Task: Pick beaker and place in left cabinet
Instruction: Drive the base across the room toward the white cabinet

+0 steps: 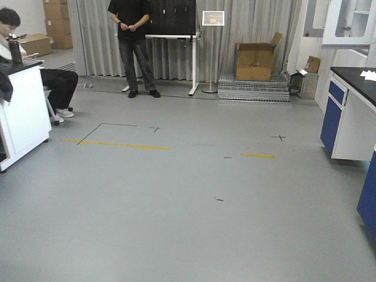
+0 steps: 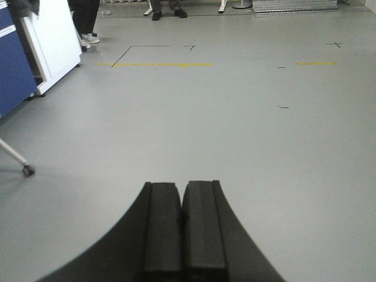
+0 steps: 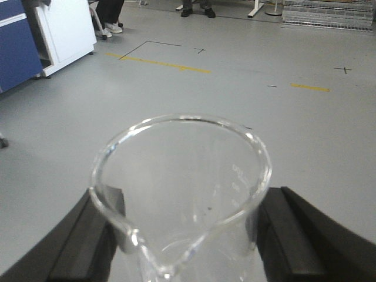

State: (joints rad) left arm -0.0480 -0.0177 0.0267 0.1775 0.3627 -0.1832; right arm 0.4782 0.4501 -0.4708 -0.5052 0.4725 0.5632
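Fingers (image 2: 163, 229) of the left gripper (image 2: 182, 189) lie pressed together pad to pad, holding nothing, above bare grey floor (image 2: 235, 147). In that left wrist view a yellow tape line (image 2: 155, 64) crosses the floor ahead, a white and blue counter unit (image 2: 50, 44) stands at the left, and a small caster wheel (image 2: 27, 170) rests on the floor near it. In the right wrist view the right gripper (image 3: 189, 205) has its two black fingers (image 3: 97, 235) spread to the width of the beaker (image 3: 182, 176) and clamped on its sides. The beaker stands upright between them with its pour spout toward the camera and faint white markings on the far wall. The floor shows through the clear glass, and I cannot tell whether any liquid is inside. The front view shows the room: a grey curtain (image 1: 247, 26) along the back, an open cardboard box (image 1: 254, 61) on a metal grid platform (image 1: 252, 91), its contents hidden, stacked cardboard boxes (image 1: 57, 17) in the far left corner, a standing person in black (image 1: 134, 41), a seated person (image 1: 20, 41) beside a white counter, and a blue-fronted, black-topped counter (image 1: 348, 114) at the right.
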